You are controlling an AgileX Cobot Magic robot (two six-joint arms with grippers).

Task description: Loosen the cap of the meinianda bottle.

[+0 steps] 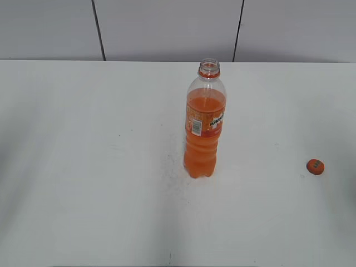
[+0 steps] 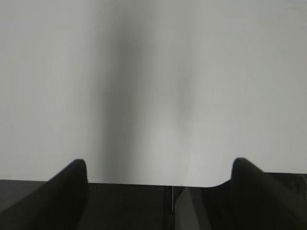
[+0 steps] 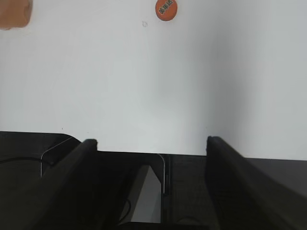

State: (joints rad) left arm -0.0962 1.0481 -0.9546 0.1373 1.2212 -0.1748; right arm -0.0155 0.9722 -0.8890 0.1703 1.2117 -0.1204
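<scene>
- Already the cap (image 1: 315,166) is off, lying on the table (image 1: 83,167) well right of the upright, open-necked meinianda bottle (image 1: 204,130).
- Both the left gripper (image 2: 160,179) and right gripper (image 3: 151,148) stand wide, empty; nothing seems left.

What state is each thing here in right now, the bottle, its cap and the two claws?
meinianda bottle: upright on the table, mouth open, partly full of orange liquid.
cap: off, lying on the table right of the bottle.
left claw: open, empty.
right claw: open, empty.
</scene>
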